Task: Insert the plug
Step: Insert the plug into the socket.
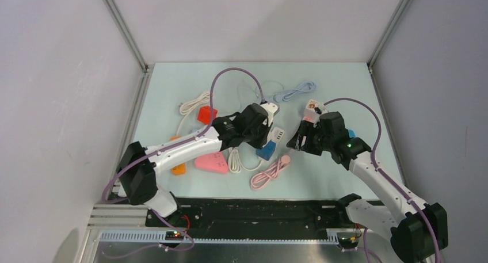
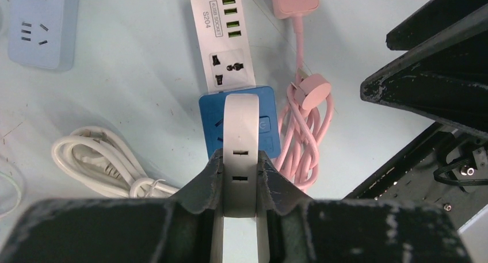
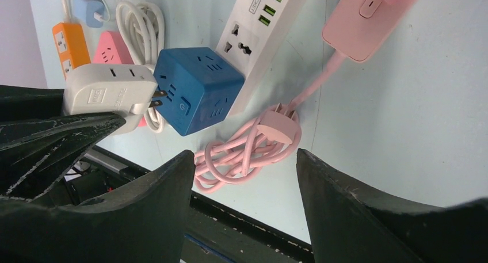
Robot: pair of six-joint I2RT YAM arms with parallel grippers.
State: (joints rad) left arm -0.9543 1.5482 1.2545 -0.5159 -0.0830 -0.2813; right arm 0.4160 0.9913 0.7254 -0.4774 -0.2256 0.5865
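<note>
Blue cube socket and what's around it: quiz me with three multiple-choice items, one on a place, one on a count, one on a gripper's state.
1. Where is the blue cube socket?
A. lifted clear in the air
B. lying at the end of the white power strip
C. stacked on top of that strip

2. How many green USB ports does the strip show in the left wrist view?
A. two
B. four
C. six

3. What is the left gripper doing?
A. open and empty
B. shut on nothing
C. shut on the white adapter

Answers: 1 B, the cube's edge meets the strip's end. 2 B, four green slots sit in one row. 3 C, both fingers press the adapter's sides.
</note>
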